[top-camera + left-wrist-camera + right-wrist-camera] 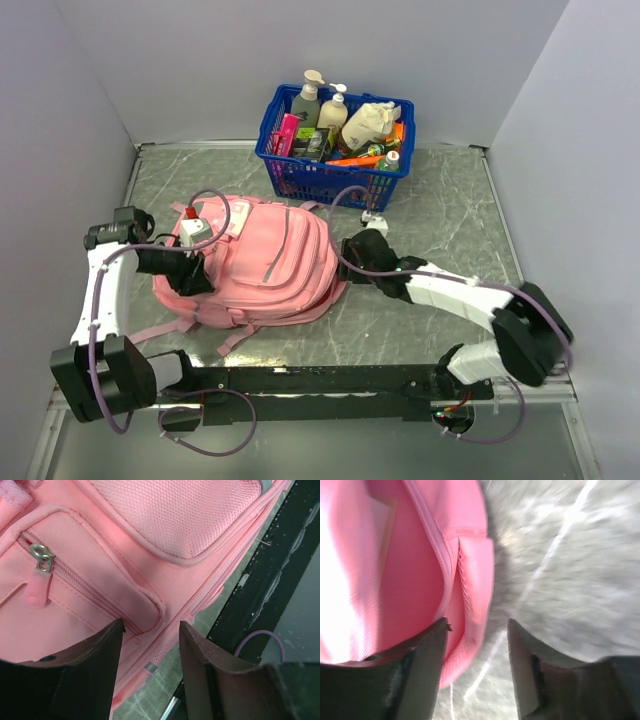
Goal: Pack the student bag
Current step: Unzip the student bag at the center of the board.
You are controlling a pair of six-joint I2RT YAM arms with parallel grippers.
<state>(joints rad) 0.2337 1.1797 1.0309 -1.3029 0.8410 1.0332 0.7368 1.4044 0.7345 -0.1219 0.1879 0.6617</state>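
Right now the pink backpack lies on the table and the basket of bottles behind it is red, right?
No. The basket of bottles is blue, not red; the top view shows it. The pink backpack does lie on the table, in front of it.

Left arm (105,290): elbow raised in front and left of the jaws, forearm reaching inward, wrist pitched down, jaws parted with a clear gap between the tips. Right arm (460,295): stretched low, its base in front and right of the jaws, which are likewise parted.
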